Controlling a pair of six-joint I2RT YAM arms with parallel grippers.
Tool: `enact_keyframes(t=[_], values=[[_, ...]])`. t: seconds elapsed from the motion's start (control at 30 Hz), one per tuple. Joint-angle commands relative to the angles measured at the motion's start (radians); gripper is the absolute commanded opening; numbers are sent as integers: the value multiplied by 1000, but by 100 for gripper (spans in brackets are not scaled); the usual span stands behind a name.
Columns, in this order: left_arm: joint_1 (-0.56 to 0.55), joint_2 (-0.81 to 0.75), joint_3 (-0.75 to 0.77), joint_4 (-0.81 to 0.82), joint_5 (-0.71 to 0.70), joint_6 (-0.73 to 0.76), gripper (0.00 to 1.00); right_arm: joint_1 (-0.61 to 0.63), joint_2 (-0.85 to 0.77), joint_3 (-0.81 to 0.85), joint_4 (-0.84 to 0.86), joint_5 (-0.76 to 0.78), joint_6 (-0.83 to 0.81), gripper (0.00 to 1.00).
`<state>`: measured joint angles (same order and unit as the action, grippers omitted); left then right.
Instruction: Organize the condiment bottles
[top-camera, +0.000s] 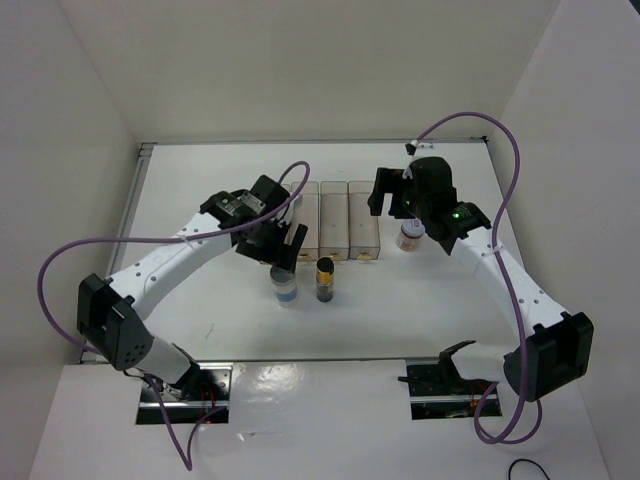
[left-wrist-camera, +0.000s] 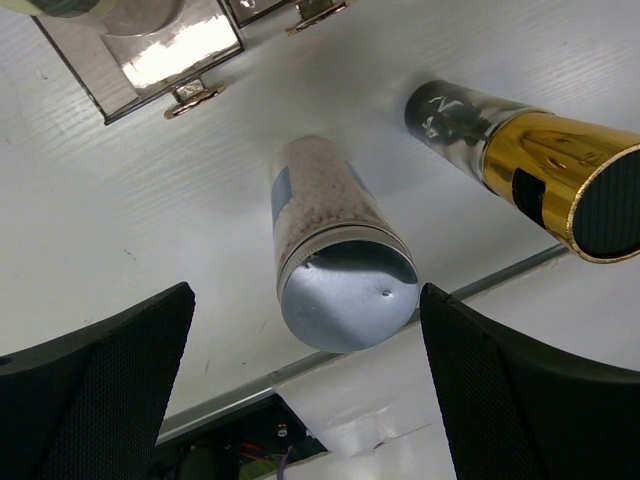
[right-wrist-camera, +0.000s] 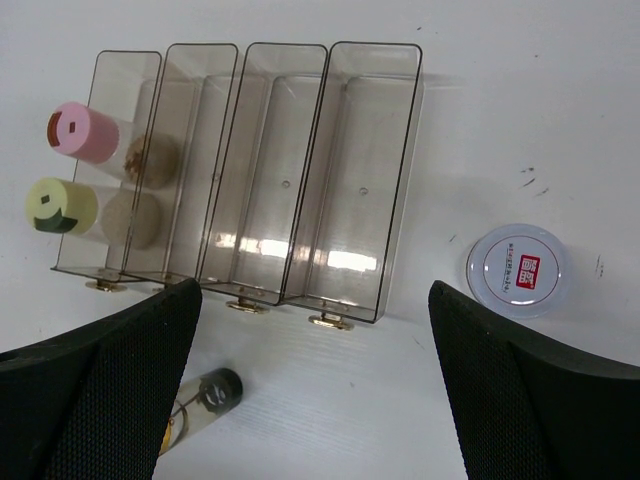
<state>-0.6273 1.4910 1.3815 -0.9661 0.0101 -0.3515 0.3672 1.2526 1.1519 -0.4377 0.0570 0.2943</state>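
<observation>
Black-padded and spread wide, my left pincer (left-wrist-camera: 305, 310) hangs over the blue-capped jar (left-wrist-camera: 335, 250). That jar stands upright on the worktop (left-wrist-camera: 120, 200) right under the gap, its long axis pointing up at the wrist. I judge the next move to be a straight drop and a squeeze round the body, and the left arm is plainly the nearer. The dark jar (left-wrist-camera: 530, 170) with the gold top stands just beside it to the right, close enough to clip. My right pincer (right-wrist-camera: 315, 300) is spread over the clear bins (right-wrist-camera: 310, 170), with the white-lidded jar (right-wrist-camera: 517, 270) off to its right. The pink jar (right-wrist-camera: 85, 133) and yellow-green jar (right-wrist-camera: 62, 205) sit in the far-left bin.
</observation>
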Motion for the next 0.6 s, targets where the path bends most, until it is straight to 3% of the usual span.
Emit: enact_keyframes(t=[0.0,0.57], values=[[-17,2,53,-16,-68,-33,99,-7,-18,17,-6,10,2,98],[-80,69,34,-16,-121,-81,98,-7,-36,-1,-6,50,2,98]])
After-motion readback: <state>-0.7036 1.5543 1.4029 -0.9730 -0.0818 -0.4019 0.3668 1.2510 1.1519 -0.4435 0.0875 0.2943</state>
